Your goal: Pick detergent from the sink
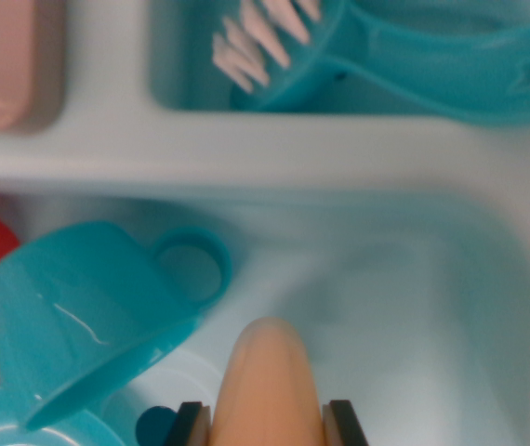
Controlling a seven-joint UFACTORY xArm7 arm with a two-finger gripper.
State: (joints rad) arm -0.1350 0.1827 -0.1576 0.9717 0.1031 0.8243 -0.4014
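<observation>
Wrist view: the gripper (267, 423) pinches the orange detergent bottle (267, 381) low in the frame, over the sink basin (414, 279) — beside a teal cup (70, 316). It looks light, stiff, smooth plastic — likely slippery; the held sides seem the right hold.

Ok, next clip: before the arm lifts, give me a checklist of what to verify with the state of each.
1. Claw closed on the orange rounded plastic detergent bottle: ok, a dark finger sits against each side of it.
2. Grip depth: cannot tell, the contact area is cut off at the bottom edge.
3. Turquoise plastic cup lying on its side clear of the bottle: cannot tell, it lies just to the wrist view's left, very near.
4. Pale sink basin to the wrist view's right free: ok.
5. Turquoise brush with pink bristles out of the way: ok, it sits in the upper compartment beyond the divider.
</observation>
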